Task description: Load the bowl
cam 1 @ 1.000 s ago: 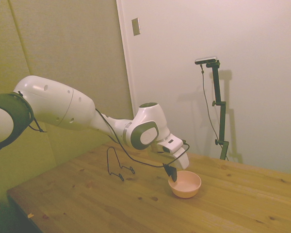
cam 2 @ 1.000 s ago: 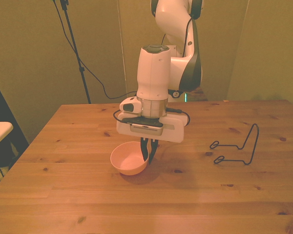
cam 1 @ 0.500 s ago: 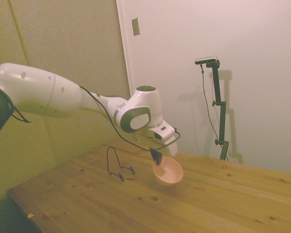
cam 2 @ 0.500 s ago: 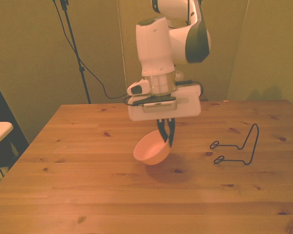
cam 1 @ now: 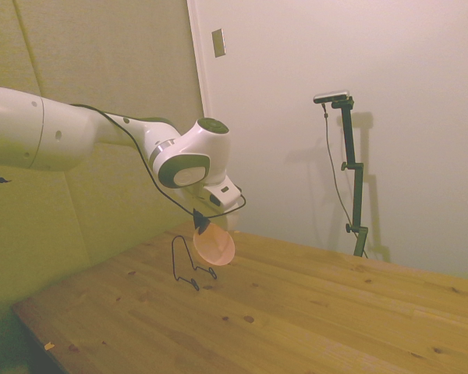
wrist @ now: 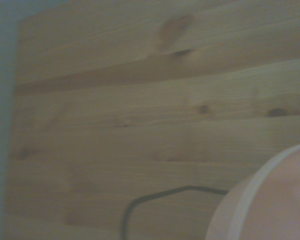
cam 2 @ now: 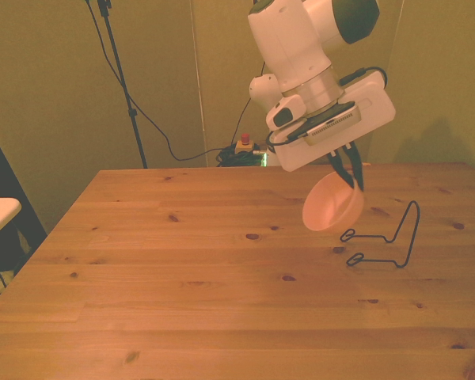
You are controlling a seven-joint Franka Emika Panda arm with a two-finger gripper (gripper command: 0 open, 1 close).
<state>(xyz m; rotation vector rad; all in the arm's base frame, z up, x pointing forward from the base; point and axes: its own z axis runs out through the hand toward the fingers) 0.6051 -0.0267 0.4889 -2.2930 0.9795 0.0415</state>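
Wire stand point(cam 2: 388, 237) beside the held bowl point(cam 2: 332, 207); table point(cam 2: 182, 301) elsewhere open.

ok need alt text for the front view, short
A white robot arm's gripper holds a pale peach-pink bowl by its rim, jaws shut on it, tilted on edge in the air above a wooden table. A thin black wire stand sits on the table just toward the front view's right of the bowl.

Side view: camera off one side of light plank wooden table point(cam 1: 312, 312), looking across it toward pale wall. Front view: camera across table, facing robot base. Wrist view: close, blurred, looking down at planks. All three share thin black wire stand point(cam 1: 189, 263) point(cam 2: 388, 237) point(wrist: 155, 200).
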